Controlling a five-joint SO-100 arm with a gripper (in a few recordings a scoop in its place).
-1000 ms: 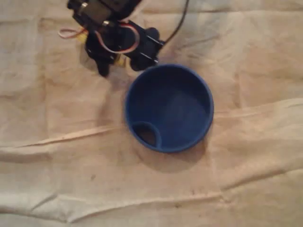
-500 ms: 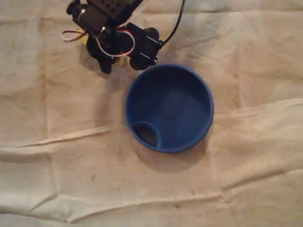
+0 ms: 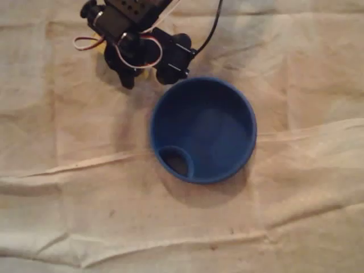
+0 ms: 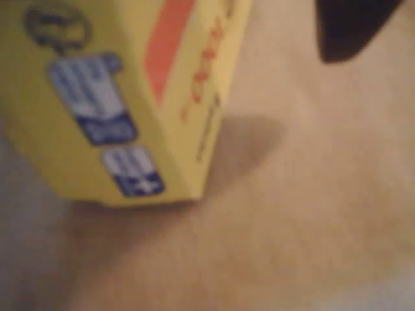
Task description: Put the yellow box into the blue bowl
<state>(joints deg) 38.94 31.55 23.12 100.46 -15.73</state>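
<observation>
Grabbing the yellow box (image 4: 110,97) firmly is looking like the job right now, because the box is not sitting in the blue bowl (image 3: 250,122) yet. To do it well, I think the gripper (image 3: 149,78) should be squeezing the box on its flat sides, near the middle, so it is not tipping or sliding out. Then it should be lifting the box high enough to be clearing the bowl's rim. Next it should be moving right and nearer until the box is hanging over the middle of the bowl, and letting go only there.

The gripper is hanging over the far left part of the cloth (image 3: 85,216) in the overhead view, just beside the bowl's far left edge. Bits of yellow are peeking out under it, so the box is lying right there, outside the bowl. In the wrist view the box is showing big and blurry on the left. A dark shape (image 4: 350,26), maybe part of the gripper, is sitting to its right with bare cloth between them. I cannot tell if the gripper is spread or pinching the box.
</observation>
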